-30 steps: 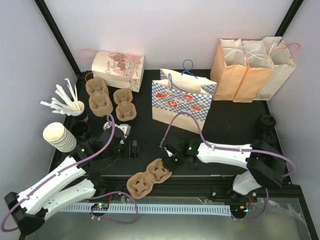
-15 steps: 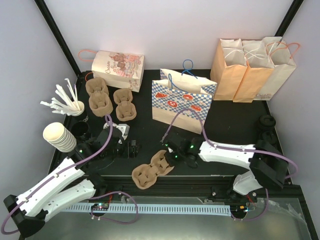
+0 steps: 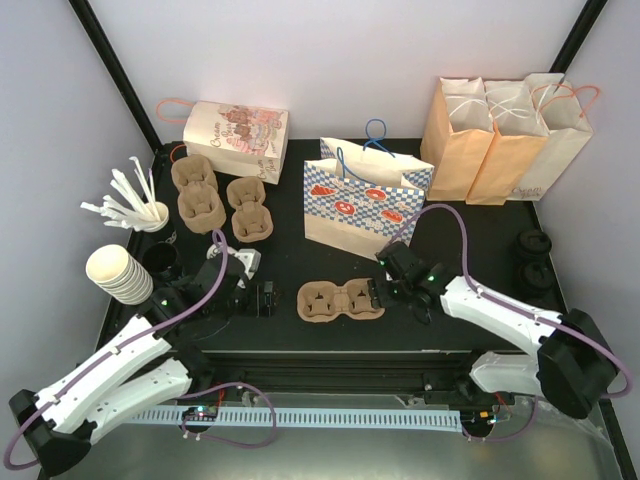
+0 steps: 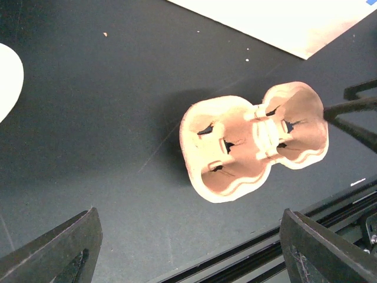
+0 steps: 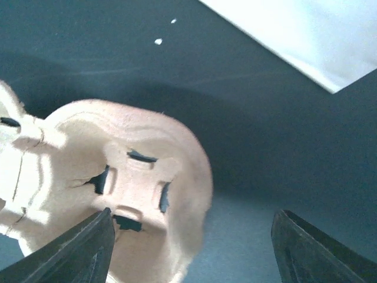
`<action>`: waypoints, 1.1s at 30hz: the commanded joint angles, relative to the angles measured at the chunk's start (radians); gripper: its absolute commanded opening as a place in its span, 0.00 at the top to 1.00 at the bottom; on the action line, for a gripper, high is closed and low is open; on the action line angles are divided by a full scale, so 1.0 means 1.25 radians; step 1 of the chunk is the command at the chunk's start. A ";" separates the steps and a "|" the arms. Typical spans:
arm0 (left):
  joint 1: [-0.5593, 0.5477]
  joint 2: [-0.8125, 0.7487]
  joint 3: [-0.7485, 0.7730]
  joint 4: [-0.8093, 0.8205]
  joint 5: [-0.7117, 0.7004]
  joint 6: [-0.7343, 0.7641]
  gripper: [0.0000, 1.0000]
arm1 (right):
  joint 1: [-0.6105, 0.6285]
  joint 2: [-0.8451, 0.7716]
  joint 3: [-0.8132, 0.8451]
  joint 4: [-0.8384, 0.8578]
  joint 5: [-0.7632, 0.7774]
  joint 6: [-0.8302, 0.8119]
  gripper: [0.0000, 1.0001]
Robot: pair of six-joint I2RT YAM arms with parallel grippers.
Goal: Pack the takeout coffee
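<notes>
A brown pulp cup carrier (image 3: 340,300) lies flat on the black table in front of the blue checked bag (image 3: 365,205). My right gripper (image 3: 381,292) is open at the carrier's right end. In the right wrist view the carrier (image 5: 118,183) sits low and left, one pocket reaching in between the spread fingers (image 5: 79,253) of the right gripper (image 5: 194,253), loose. My left gripper (image 3: 264,298) stands open a little left of the carrier. The left wrist view shows the carrier (image 4: 253,141) beyond the left gripper (image 4: 197,259), with nothing between its fingers. The takeout coffee does not plainly show in any view.
A stack of plain white cups (image 3: 118,275) and a cup of white stirrers (image 3: 140,208) stand at the left edge. More carriers (image 3: 200,195) sit to the right of them. A printed white bag (image 3: 235,130) and tan bags (image 3: 500,130) line the back. Black round pieces (image 3: 533,258) sit at right.
The right arm carried the carrier from the front edge back and to the right, set it flat before the checked bag, and opened. The left arm barely moved.
</notes>
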 commanded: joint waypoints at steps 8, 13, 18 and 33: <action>0.007 0.016 -0.003 0.003 -0.057 -0.020 0.01 | 0.006 0.076 0.261 -0.244 0.123 0.116 0.17; 0.008 0.030 -0.002 0.048 -0.027 0.007 0.01 | 0.015 0.130 0.282 -0.222 0.007 0.145 0.17; 0.008 0.051 0.016 0.032 -0.053 0.024 0.01 | 0.097 0.177 0.325 -0.235 0.056 0.187 0.16; 0.008 0.022 -0.008 0.017 -0.034 0.017 0.01 | 0.196 0.283 0.340 -0.202 0.067 0.260 0.03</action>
